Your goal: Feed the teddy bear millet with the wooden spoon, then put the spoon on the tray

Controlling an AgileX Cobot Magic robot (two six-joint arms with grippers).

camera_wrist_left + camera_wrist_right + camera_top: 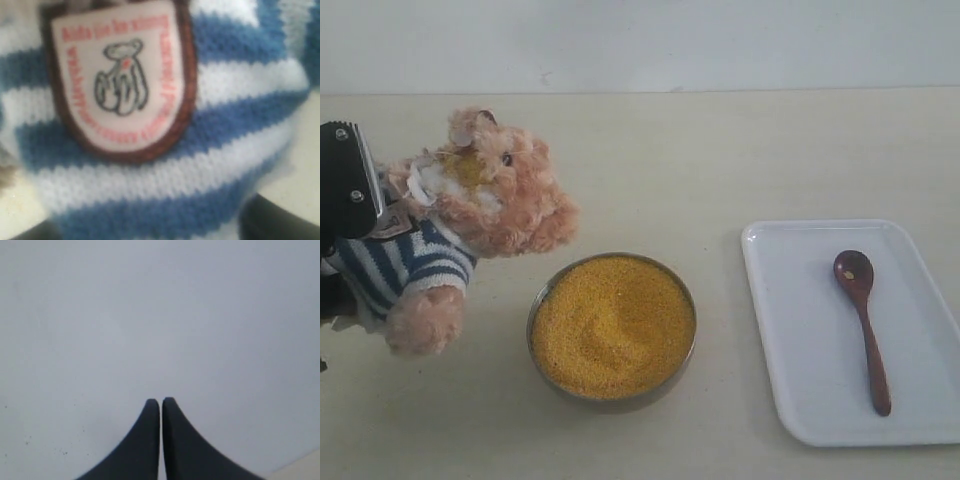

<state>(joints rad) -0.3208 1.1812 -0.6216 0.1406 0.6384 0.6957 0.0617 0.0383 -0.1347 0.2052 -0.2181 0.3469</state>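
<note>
Teddy bear (470,210): fluffy light-brown plush in a blue-and-white striped shirt, at the left of the table (670,150), tilted forward with its head above and to the left of the bowl; a yellow patch of grains on its snout
Badge (120,75): shield-shaped chest patch, brown border, small bear drawing, red lettering too blurred to read; fills much of the left wrist view
Left gripper (150,227): clamped on the teddy bear's striped body, with dark fingers (272,222) showing on either side of the shirt; the arm's black housing (345,180) sits just behind the bear at the left edge of the exterior view
Right gripper (160,402): fingertips pressed together, nothing between them, against a plain pale surface; not seen in the exterior view
Millet (613,325): fine yellow-orange grains heaped in the bowl, with a shallow dip near the middle
Metal bowl (532,322): round and shallow, near the middle of the table, between the bear and the tray
Tray (800,330): white, rectangular, rounded corners, low rim, at the right of the table, apart from the bowl
Wooden spoon (865,330): dark reddish-brown, lying flat on the tray, oval bowl toward the far side, handle toward the near edge; a few yellow grains in its bowl; no gripper touches it
</note>
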